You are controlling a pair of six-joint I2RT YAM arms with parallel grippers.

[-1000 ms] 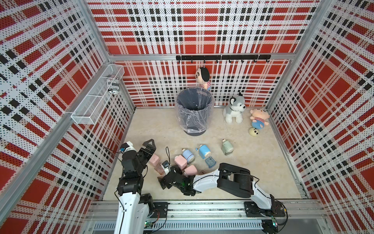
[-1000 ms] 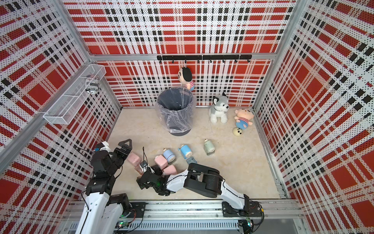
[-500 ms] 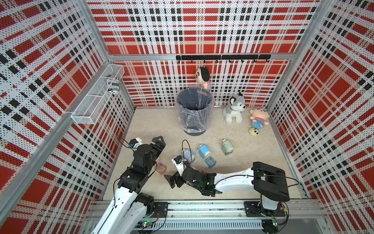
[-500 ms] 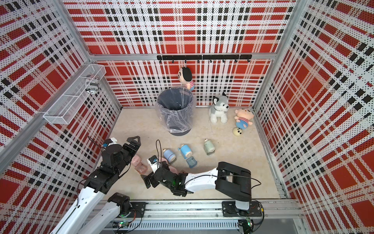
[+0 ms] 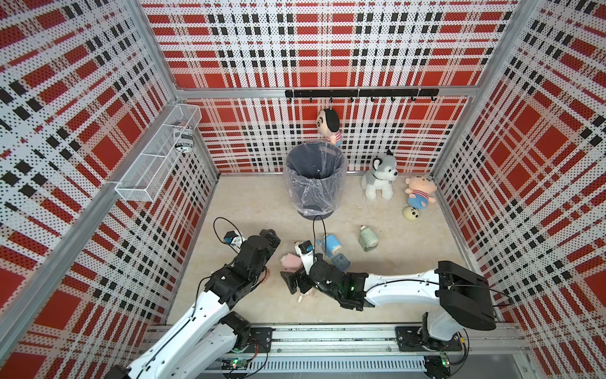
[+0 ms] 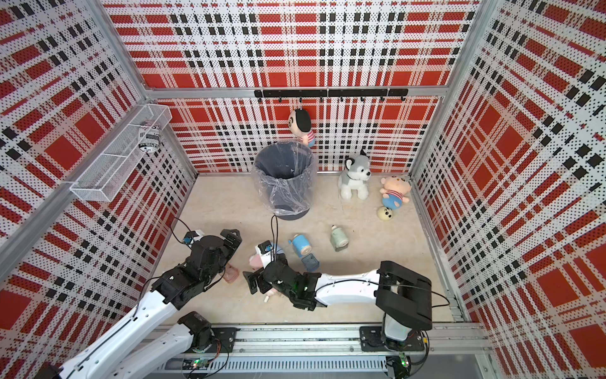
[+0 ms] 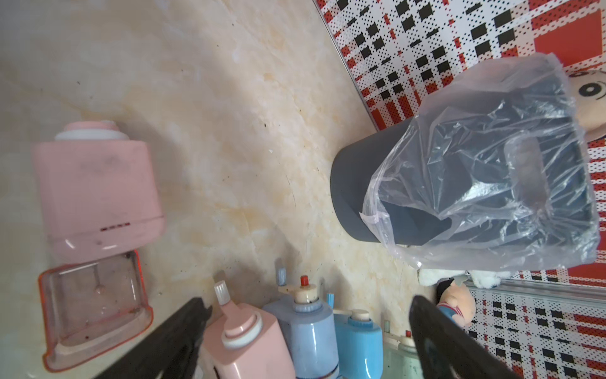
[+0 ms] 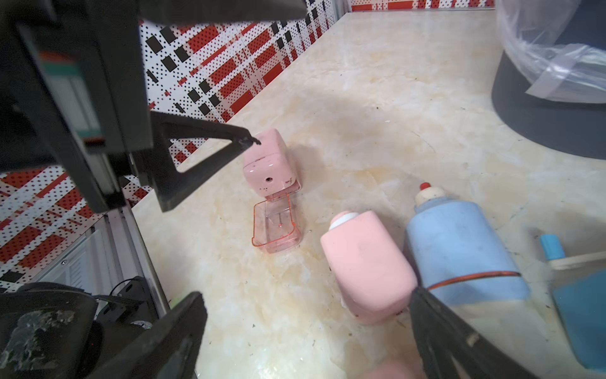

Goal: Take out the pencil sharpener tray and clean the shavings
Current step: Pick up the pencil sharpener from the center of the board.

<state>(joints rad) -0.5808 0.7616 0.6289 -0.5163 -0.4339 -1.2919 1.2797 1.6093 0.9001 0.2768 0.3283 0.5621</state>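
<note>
While red, black and white plaid perforated panels (image 5: 82, 98) are enclosing the beige marble-patterned tabletop (image 5: 249, 203) on three sides, a dark round bin (image 5: 314, 197) lined with a crinkled clear bag is standing near the back wall, a husky plush (image 5: 380, 177) sitting near it. The left arm (image 5: 203, 305) and right arm (image 5: 400, 288) are reaching low over a cluster of blocky plastic pencil sharpeners (image 7: 305, 338). The left gripper (image 7: 308, 303) is hovering with jaws spread wide and empty. The right gripper (image 8: 305, 298) is gaping just as wide with nothing gripped, a second pink sharpener (image 8: 367, 265) and a pale blue sharpener (image 8: 459, 249) crowding its fingers. The clear pink tray (image 8: 277, 226) is lying open side up on the tabletop, just beside the pink sharpener body (image 8: 269, 164), with the left arm covering that body from above.
</note>
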